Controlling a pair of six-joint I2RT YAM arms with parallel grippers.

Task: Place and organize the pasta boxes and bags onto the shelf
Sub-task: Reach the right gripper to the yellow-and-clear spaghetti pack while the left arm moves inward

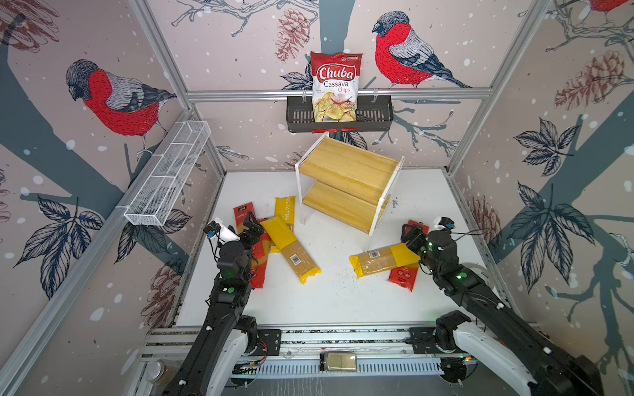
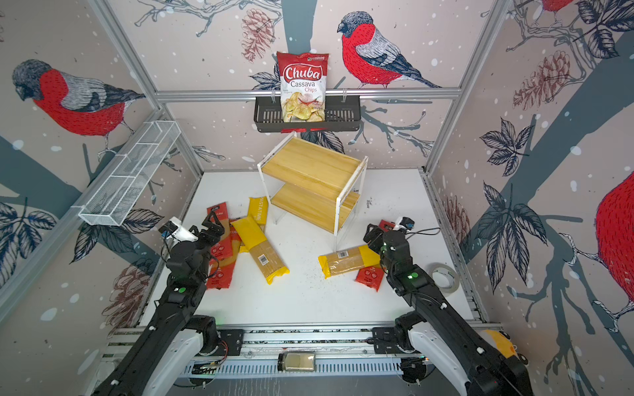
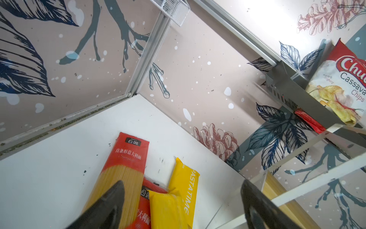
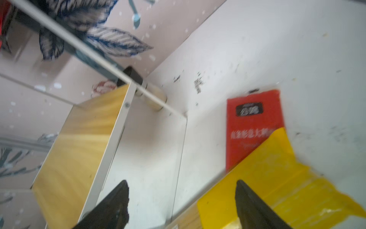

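The shelf (image 1: 346,181) (image 2: 308,181) stands bare at the back, turned at an angle. Left of it lies a pile of pasta packs: two red packs (image 1: 244,214) (image 3: 126,158), a yellow PASTATIME bag (image 1: 284,209) (image 3: 186,178), and a yellow bag (image 1: 291,250) lying across them. My left gripper (image 1: 252,224) (image 3: 182,185) hovers open over this pile, holding nothing. On the right, a yellow bag (image 1: 384,260) (image 4: 267,178) lies across a red pack (image 1: 404,276) (image 4: 253,126). My right gripper (image 1: 411,233) (image 4: 181,183) is open above that bag's yellow end.
A Chuba chips bag (image 1: 336,85) sits in the black wall basket (image 1: 377,116) above the shelf. A white wire mesh tray (image 1: 168,175) hangs on the left wall. A tape roll (image 2: 444,276) lies at the table's right edge, and a jar (image 1: 339,361) lies on the front rail.
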